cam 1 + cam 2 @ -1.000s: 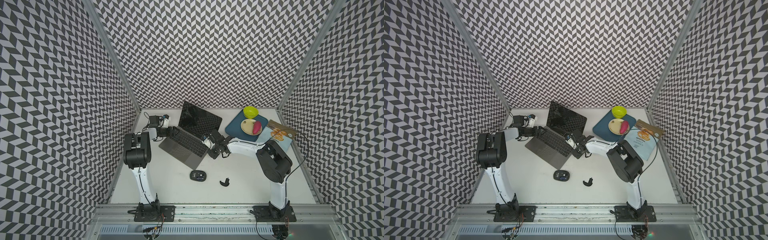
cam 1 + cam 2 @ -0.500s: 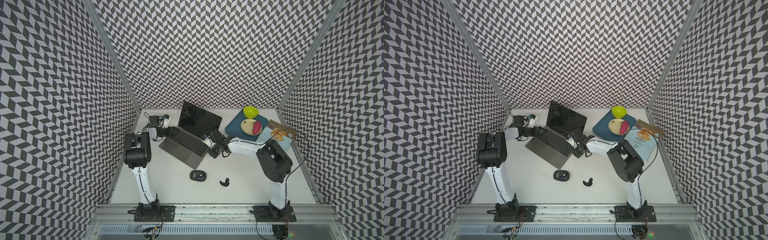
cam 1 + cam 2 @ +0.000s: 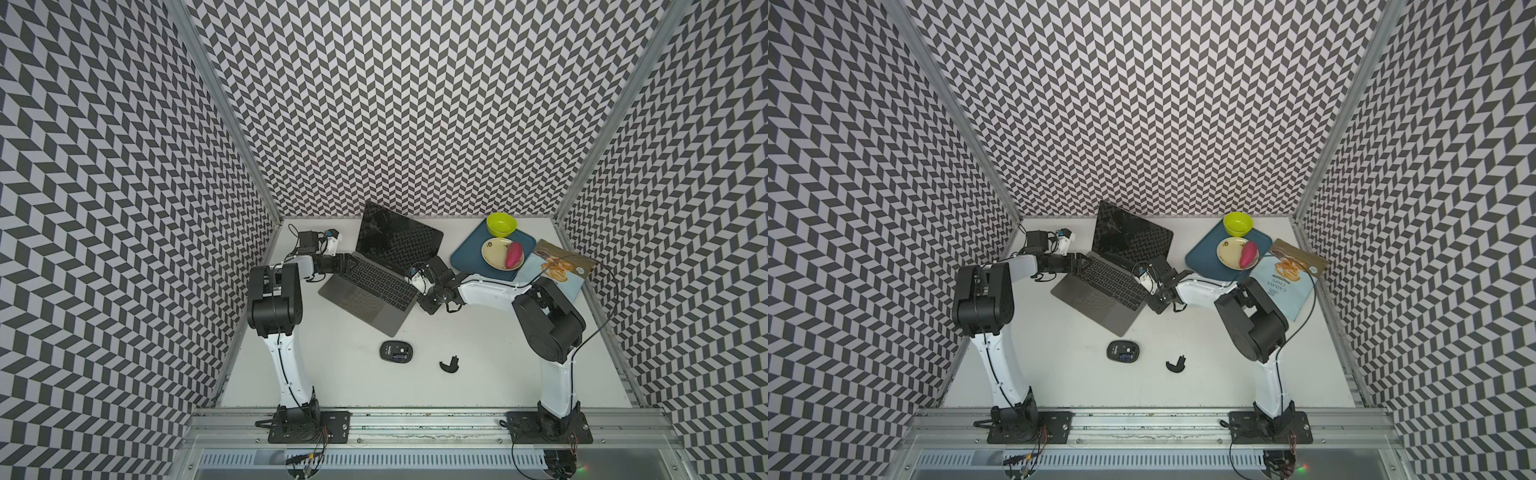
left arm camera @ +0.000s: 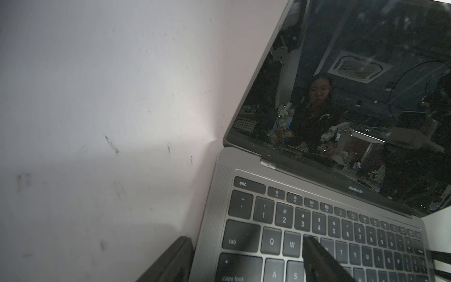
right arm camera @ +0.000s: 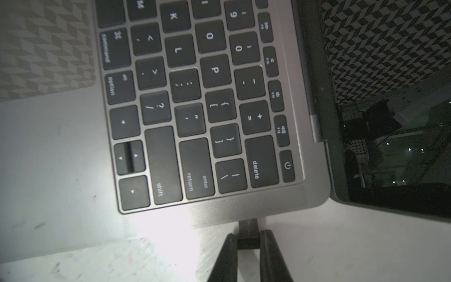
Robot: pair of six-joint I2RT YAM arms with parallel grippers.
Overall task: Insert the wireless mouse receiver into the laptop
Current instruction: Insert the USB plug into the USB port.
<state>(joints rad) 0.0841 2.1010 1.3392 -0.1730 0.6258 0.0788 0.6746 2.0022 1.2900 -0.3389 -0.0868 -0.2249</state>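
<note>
The open dark-grey laptop (image 3: 365, 291) (image 3: 1096, 293) lies at an angle on the white table. My right gripper (image 5: 248, 240) (image 3: 419, 286) is shut on the wireless mouse receiver (image 5: 247, 241), a tiny black nub. Its metal plug meets the laptop's (image 5: 244, 210) right edge by the delete key; how deep it sits I cannot tell. My left gripper (image 4: 246, 240) (image 3: 348, 264) is open at the laptop's (image 4: 212, 207) back left corner. One of its fingers (image 4: 175, 258) is on the table beside the edge, the other over the W and E keys.
A black mouse (image 3: 395, 352) and its curved cover piece (image 3: 449, 365) lie nearer the front. At the back right, a blue tray (image 3: 467, 255) holds a green bowl (image 3: 501, 223) and a plate (image 3: 494, 253). A chips bag (image 3: 557, 270) lies beside it.
The right wrist has shifted slightly at the laptop's right edge. The left fingers have narrowed a little.
</note>
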